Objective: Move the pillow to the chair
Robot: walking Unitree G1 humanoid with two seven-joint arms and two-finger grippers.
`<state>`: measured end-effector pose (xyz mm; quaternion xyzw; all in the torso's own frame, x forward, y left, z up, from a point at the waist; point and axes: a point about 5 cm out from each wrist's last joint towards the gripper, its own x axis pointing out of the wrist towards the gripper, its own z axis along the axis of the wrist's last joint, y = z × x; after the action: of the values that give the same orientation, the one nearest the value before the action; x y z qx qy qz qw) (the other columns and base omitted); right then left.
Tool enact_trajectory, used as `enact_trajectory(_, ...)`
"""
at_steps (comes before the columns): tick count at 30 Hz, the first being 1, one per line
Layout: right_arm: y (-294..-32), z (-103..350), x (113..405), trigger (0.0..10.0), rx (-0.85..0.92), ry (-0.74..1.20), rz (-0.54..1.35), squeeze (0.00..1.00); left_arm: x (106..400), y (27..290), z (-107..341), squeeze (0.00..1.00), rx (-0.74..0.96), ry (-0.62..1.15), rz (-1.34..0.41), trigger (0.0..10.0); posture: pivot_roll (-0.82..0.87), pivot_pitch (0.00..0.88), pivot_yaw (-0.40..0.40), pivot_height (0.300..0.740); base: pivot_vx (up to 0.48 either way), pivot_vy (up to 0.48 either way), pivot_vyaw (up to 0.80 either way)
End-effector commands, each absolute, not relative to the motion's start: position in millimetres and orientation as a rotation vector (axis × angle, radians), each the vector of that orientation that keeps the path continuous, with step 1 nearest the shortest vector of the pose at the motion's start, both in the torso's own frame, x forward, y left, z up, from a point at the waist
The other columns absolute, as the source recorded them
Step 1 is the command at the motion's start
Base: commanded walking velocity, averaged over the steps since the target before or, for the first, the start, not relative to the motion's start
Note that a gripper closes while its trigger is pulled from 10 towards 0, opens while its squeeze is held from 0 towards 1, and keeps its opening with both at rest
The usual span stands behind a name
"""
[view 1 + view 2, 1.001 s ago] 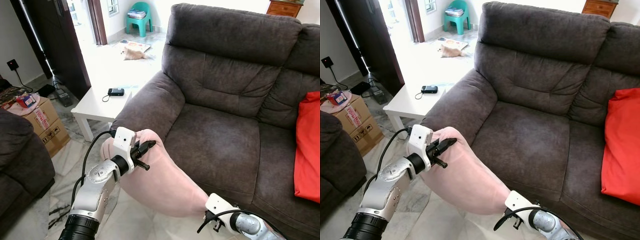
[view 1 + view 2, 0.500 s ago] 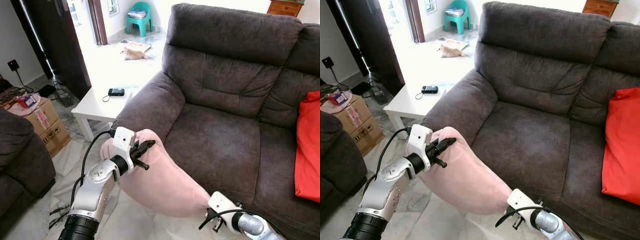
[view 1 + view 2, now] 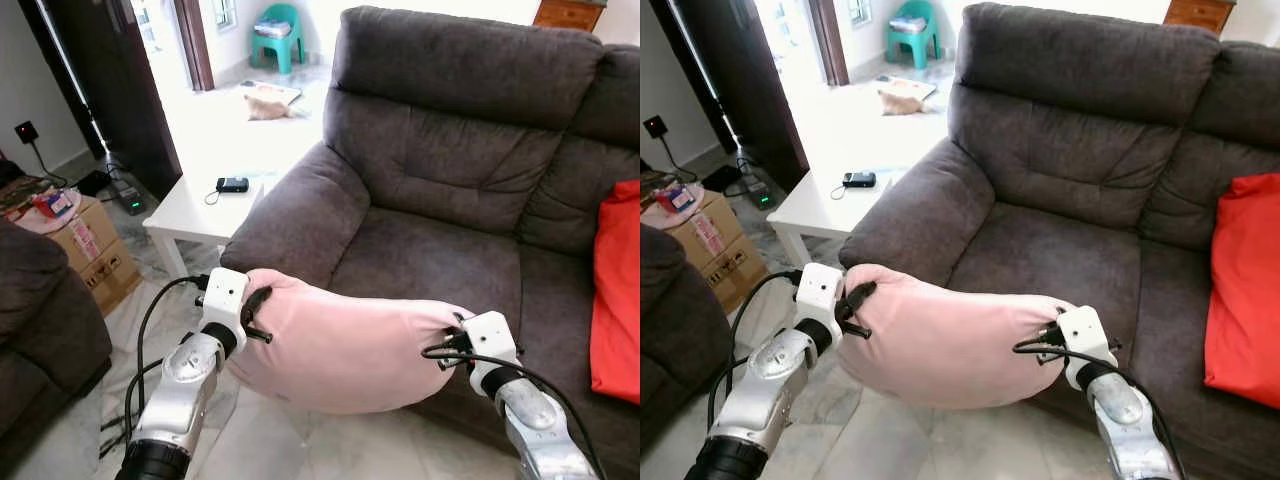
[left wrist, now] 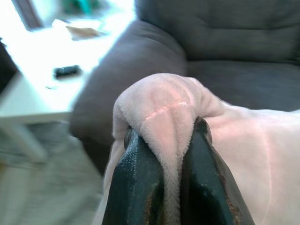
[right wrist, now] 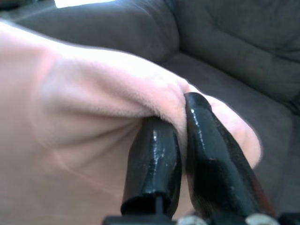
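Left gripper [image 4: 164, 140] pinches one end of the pink pillow [image 3: 340, 345]; right gripper [image 5: 180, 124] pinches the opposite end; pillow hangs level between them, off the floor, just before the dark grey sofa [image 3: 450, 200] seat edge.

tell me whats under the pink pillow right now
The pink pillow hangs in the air, pinched at its ends by the left gripper and right gripper. Below it lies pale marble floor; the sofa's front edge sits behind, partly hidden.
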<state>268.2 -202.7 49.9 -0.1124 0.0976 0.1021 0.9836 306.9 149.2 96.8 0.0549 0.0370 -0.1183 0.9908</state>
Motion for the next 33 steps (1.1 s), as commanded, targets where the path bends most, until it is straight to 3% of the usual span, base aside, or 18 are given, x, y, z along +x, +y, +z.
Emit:
enact_trajectory(1,-190,72,272,10.0,-0.182,0.102,0.208,0.00,312,150,118,0.00,0.140,-0.046,-0.178,10.0,-0.02,0.000,-0.030,0.740,0.000,0.000,0.00)
enact_trajectory(16,-124,108,273,10.0,0.026,-0.026,0.198,0.00,312,107,135,0.00,0.173,-0.192,-0.164,10.0,-0.03,0.000,-0.028,0.740,0.000,0.000,0.00)
enact_trajectory(24,-123,112,279,10.0,0.005,-0.026,0.177,0.00,313,109,137,0.00,0.158,-0.213,-0.143,10.0,-0.03,0.000,-0.031,0.740,0.000,0.000,0.00)
enact_trajectory(33,-125,111,285,10.0,-0.009,-0.018,0.173,0.00,316,124,137,0.00,0.157,-0.213,-0.096,10.0,-0.02,0.000,-0.036,0.740,0.000,0.000,-0.73)
